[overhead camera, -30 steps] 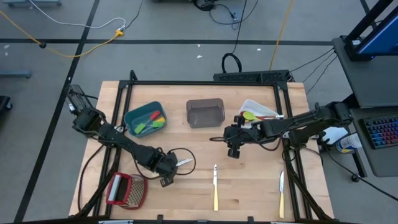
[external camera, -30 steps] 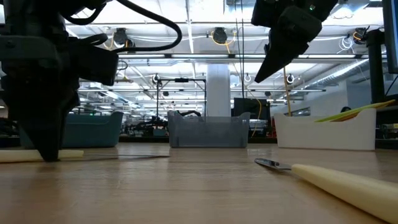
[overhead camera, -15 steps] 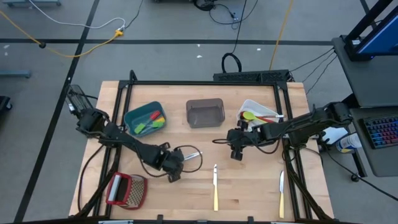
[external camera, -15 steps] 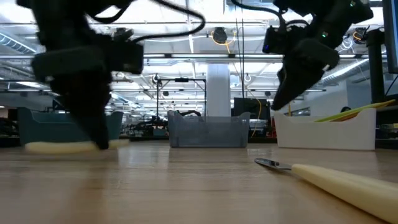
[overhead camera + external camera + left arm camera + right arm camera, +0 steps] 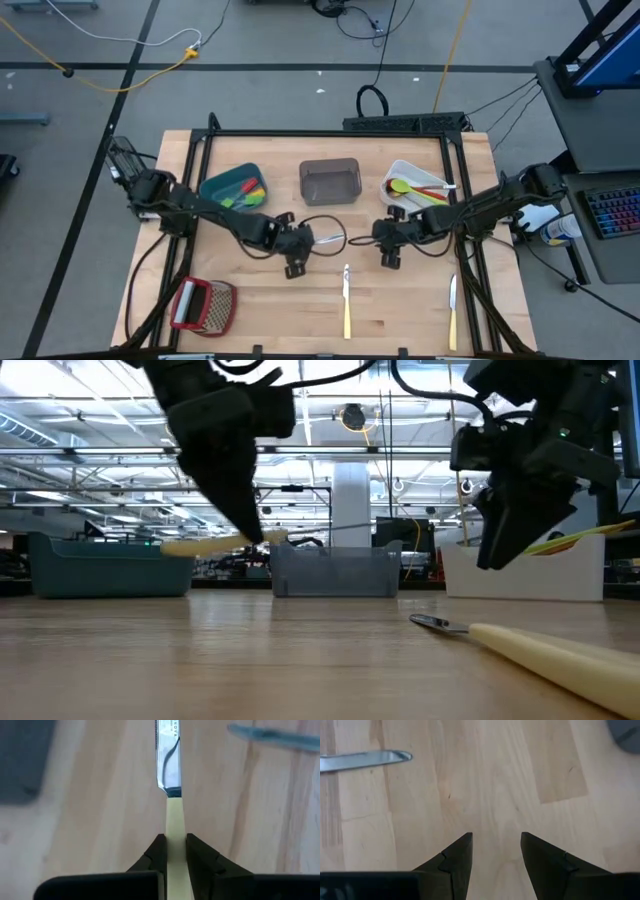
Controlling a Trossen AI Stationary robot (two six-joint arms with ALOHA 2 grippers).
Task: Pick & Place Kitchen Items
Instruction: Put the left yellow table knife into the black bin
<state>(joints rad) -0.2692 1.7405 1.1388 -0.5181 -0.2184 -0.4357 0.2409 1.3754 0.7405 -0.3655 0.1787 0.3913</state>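
Note:
My left gripper (image 5: 298,246) is shut on a cream-handled knife (image 5: 168,755) and holds it above the middle of the table; it also shows in the low view (image 5: 255,535). My right gripper (image 5: 388,258) hangs open and empty just right of it, above bare wood (image 5: 496,842). Two more cream-handled knives lie flat on the table near the front edge, one in the middle (image 5: 346,300) and one at the right (image 5: 452,308). Colourful utensils lie in the teal bin (image 5: 232,190) and the white bin (image 5: 415,185). My left gripper pinches the knife's cream handle (image 5: 174,827) between its two fingers, a little behind the blade. The fingers come from above, slanting down. The knife is lifted clear of the table and about level, its handle end (image 5: 190,546) sticking out on one side and its blade (image 5: 330,530) on the other.
An empty grey bin (image 5: 330,180) stands at the back middle between the teal and white bins. A red-framed grater (image 5: 203,305) lies at the front left. The tip of a knife blade (image 5: 370,759) lies on the wood beyond my right gripper.
My left gripper has lifted the knife off the table and carried it up and toward the right and far edges. The knife now hangs clear and level. My right gripper has gone down and a little toward the near edge, still open.

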